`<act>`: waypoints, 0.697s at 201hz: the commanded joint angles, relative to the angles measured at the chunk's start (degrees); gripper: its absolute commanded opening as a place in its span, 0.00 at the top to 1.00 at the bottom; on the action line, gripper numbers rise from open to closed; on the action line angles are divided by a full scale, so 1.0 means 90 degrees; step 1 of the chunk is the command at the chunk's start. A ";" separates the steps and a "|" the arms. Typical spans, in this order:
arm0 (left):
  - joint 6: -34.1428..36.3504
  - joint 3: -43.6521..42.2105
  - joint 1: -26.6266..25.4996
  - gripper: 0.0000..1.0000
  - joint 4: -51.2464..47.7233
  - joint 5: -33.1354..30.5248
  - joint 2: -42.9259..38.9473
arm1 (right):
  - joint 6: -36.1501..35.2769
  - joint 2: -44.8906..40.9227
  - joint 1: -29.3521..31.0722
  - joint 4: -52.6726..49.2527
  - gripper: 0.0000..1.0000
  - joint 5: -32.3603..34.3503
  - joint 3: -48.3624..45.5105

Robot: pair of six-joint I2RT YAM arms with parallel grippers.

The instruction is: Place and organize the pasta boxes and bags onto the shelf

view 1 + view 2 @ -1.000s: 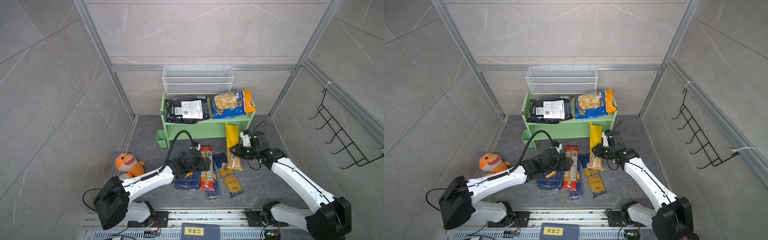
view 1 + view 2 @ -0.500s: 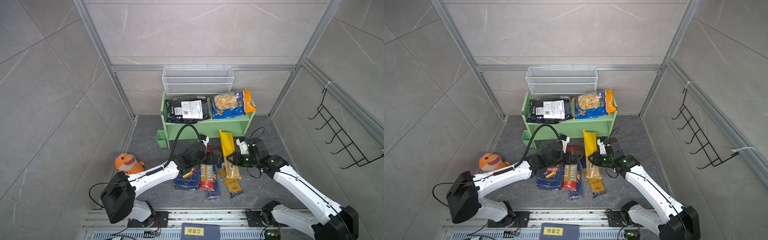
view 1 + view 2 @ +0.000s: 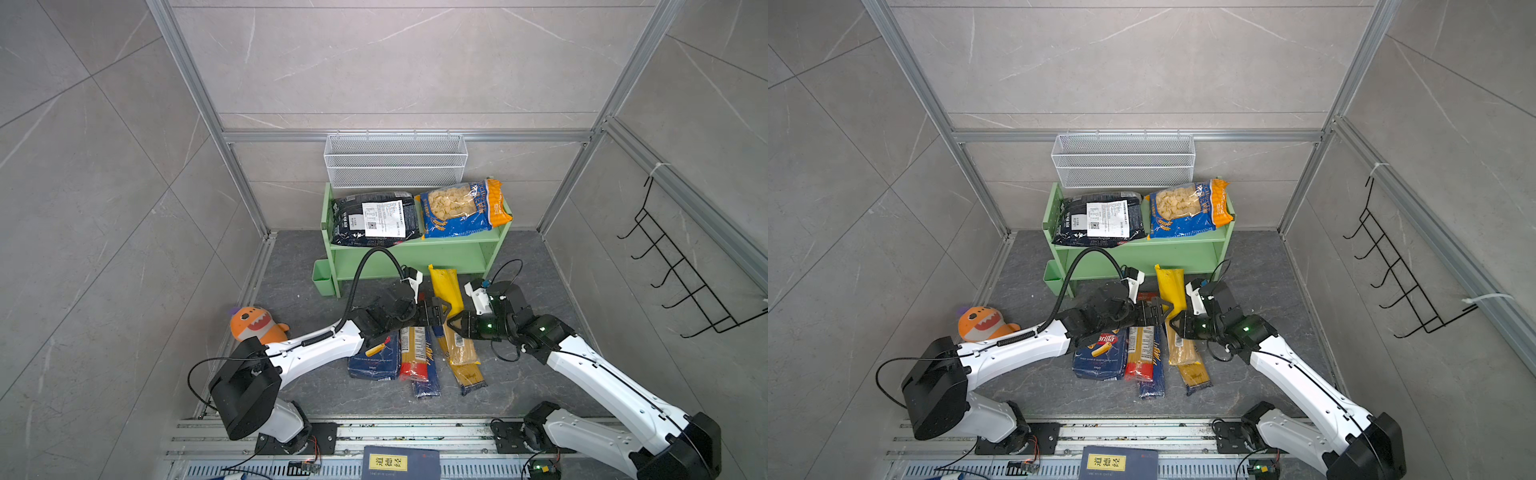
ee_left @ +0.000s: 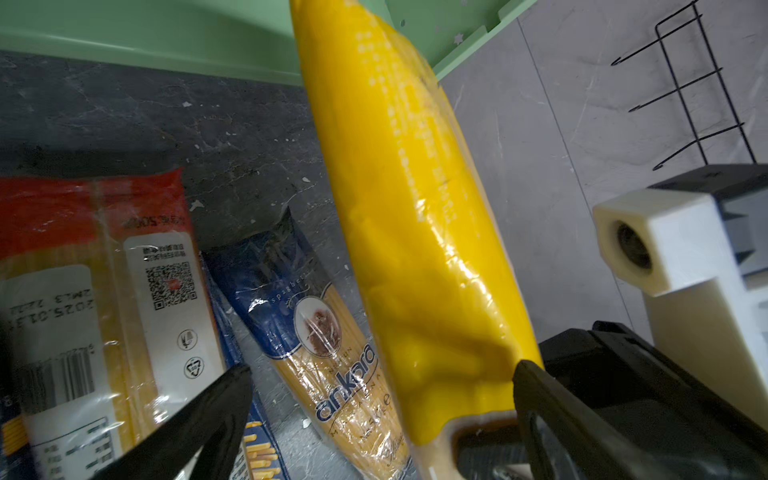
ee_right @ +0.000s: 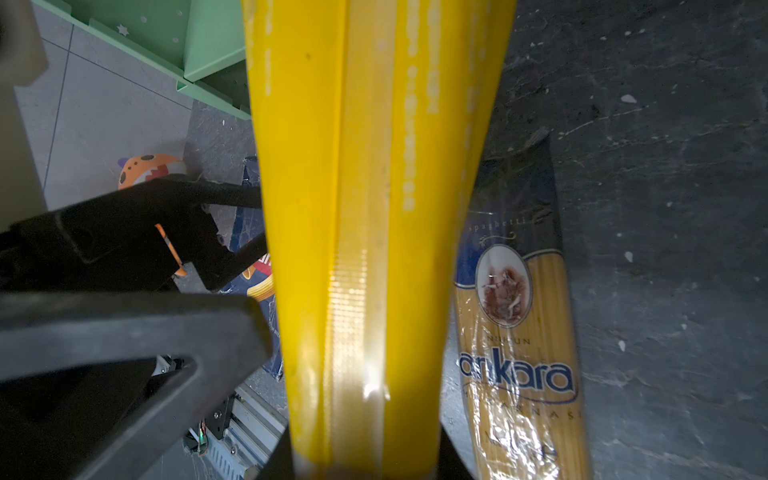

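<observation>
Green shelf (image 3: 436,257) stands at upper centre in both top views. Its top tier carries the black bag (image 3: 374,218) on the left and the shell bag (image 3: 461,208) on the right. On the floor below lie the wide Barilla box (image 3: 374,361), a red spaghetti pack (image 3: 415,353), a narrow blue box (image 3: 428,382) and a blue-ended spaghetti pack (image 3: 467,370). The right gripper (image 3: 453,322) is clamped on the tilted yellow spaghetti pack (image 3: 445,286). The left gripper (image 3: 444,312) gapes wide, its jaws straddling that pack.

Grey tile walls (image 3: 374,62), dk floor (image 3: 291,299)
</observation>
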 commanded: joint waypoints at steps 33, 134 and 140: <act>-0.0250 0.0305 0.0015 0.01 0.0474 0.0260 0.0236 | 0.0028 -0.0339 0.0237 0.0677 0.82 0.0069 0.0091; -0.0453 0.0595 0.0084 0.27 0.0717 0.0741 0.0539 | 0.0394 -0.0295 0.0357 0.1558 0.81 -0.0488 -0.0377; -0.0470 0.0599 0.0085 0.35 0.0718 0.0761 0.0540 | 0.0377 -0.0305 0.0357 0.1551 0.81 -0.0487 -0.0364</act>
